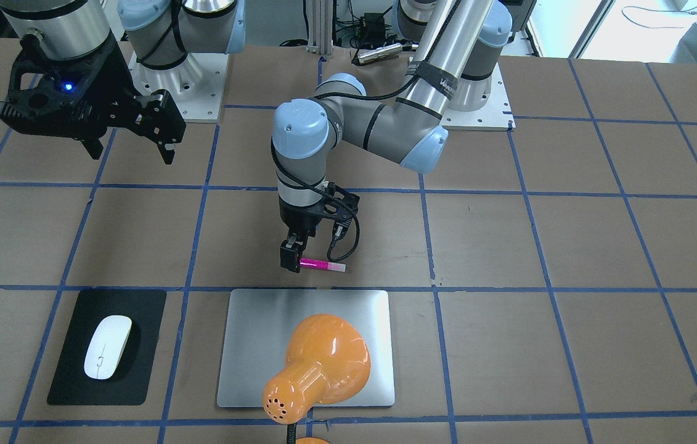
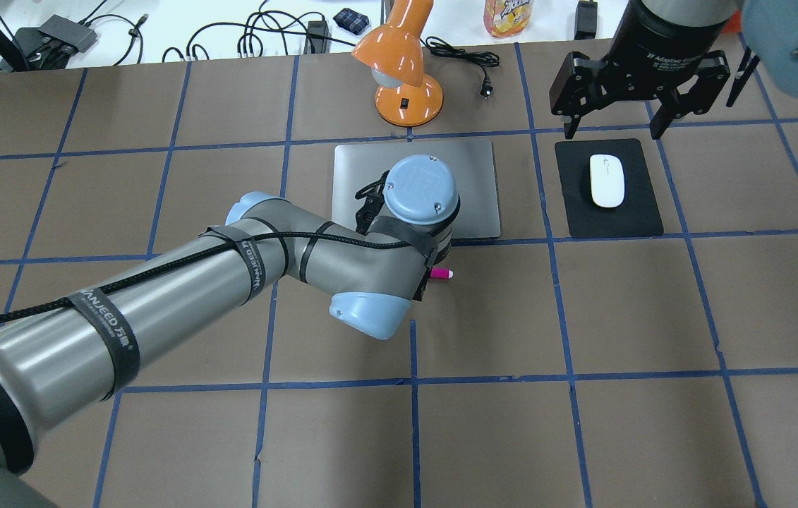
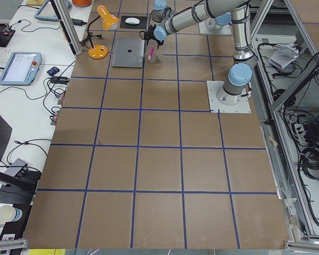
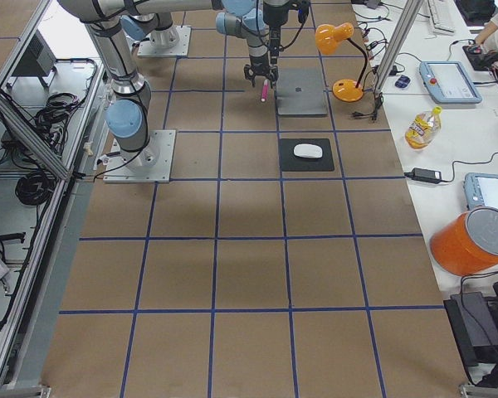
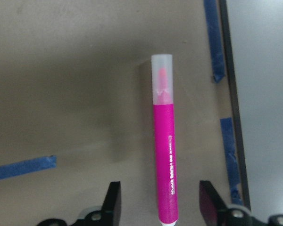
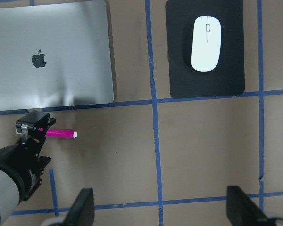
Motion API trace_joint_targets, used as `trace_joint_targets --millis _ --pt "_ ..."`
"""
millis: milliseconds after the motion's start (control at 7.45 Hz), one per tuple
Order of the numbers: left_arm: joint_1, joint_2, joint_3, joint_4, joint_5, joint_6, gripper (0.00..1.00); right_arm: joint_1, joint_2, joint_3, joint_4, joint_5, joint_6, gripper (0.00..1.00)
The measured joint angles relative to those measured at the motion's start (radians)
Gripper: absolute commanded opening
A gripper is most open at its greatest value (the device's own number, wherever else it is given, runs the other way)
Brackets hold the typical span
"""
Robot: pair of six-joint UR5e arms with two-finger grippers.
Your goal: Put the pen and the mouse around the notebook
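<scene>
The pen (image 1: 322, 266) lies flat on the desk (image 1: 508, 246), out in the middle and well away from any corner. It runs along the side of the notebook (image 1: 262, 308) that faces the robot, just beside that side and apart from it, with a line of blue tape (image 1: 477, 288) between them. The left hand (image 1: 291, 256) is low over the pen's blunt back end, and the pale cap points away from it. In the wrist view its fingers (image 5: 114, 202) stand spread, one on each side of the barrel with a gap on both, so it is pinching nothing. To my eye the pen is set down where it belongs, and the hand only has to lift off without nudging it. The mouse (image 1: 108, 346) sits on a black mat (image 1: 71, 382) beside the notebook, on the robot's right and nearer the desk's far edge. It touches neither the notebook nor a hand. The right hand (image 1: 132, 154) hangs high above the desk, back toward the robot's edge, fingers wide apart and empty. An orange lamp (image 1: 323, 357) leans over the notebook from the far edge. I would judge the pen half done. Whether the mouse counts as placed or is yet to be moved, I cannot say.
</scene>
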Motion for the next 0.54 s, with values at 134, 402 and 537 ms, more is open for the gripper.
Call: trace_joint_targets --millis 134,402,537 --pt "0.036 0.017 0.001 -0.006 -0.010 0.116 1.00 0.000 0.001 0.001 0.000 0.000 -0.002 1.00" --pt "0.125 0.062 0.002 -0.035 -0.039 0.375 1.00 0.000 0.003 -0.004 -0.006 0.002 -0.003 1.00" --pt "0.178 0.095 0.007 -0.082 -0.045 0.524 1.00 0.000 0.003 -0.005 -0.009 0.003 -0.003 1.00"
